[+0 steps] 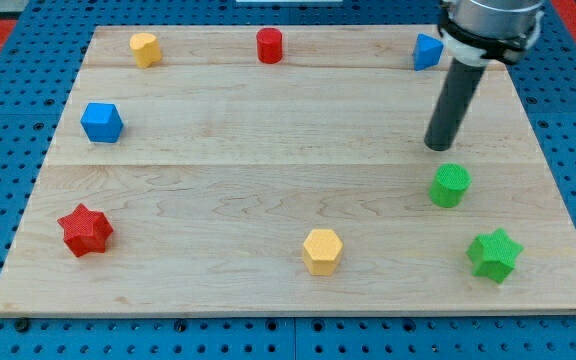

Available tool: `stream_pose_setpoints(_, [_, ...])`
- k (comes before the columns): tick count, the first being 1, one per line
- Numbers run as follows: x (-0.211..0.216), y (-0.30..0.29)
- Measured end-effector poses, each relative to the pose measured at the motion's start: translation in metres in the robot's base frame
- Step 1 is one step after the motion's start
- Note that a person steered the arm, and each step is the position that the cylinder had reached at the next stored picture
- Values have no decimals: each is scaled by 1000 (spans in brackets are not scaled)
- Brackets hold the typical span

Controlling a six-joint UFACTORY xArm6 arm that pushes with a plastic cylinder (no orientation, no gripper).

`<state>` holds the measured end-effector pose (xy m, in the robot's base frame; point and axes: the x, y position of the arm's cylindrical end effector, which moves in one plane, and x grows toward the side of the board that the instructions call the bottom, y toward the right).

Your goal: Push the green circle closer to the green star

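Note:
The green circle (450, 185) sits on the wooden board at the view's right. The green star (494, 254) lies below it and a little to the right, near the board's bottom right corner, with a clear gap between them. My tip (437, 147) is just beyond the green circle, slightly to its left, a short gap away and not touching it.
On the wooden board (268, 170): a blue triangle-like block (427, 51) at top right beside the rod, a red cylinder (269, 46) at top middle, a yellow block (145, 49) at top left, a blue cube (101, 122) at left, a red star (85, 230) at bottom left, a yellow hexagon (322, 250) at bottom middle.

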<state>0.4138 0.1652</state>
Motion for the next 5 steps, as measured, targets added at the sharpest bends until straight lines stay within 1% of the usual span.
stream_pose_setpoints(1, [59, 12])
stream_pose_setpoints(2, [66, 16])
stream_pose_setpoints(3, [19, 49])
stream_pose_setpoints(4, [14, 44])
stream_pose_setpoints(5, [35, -1])
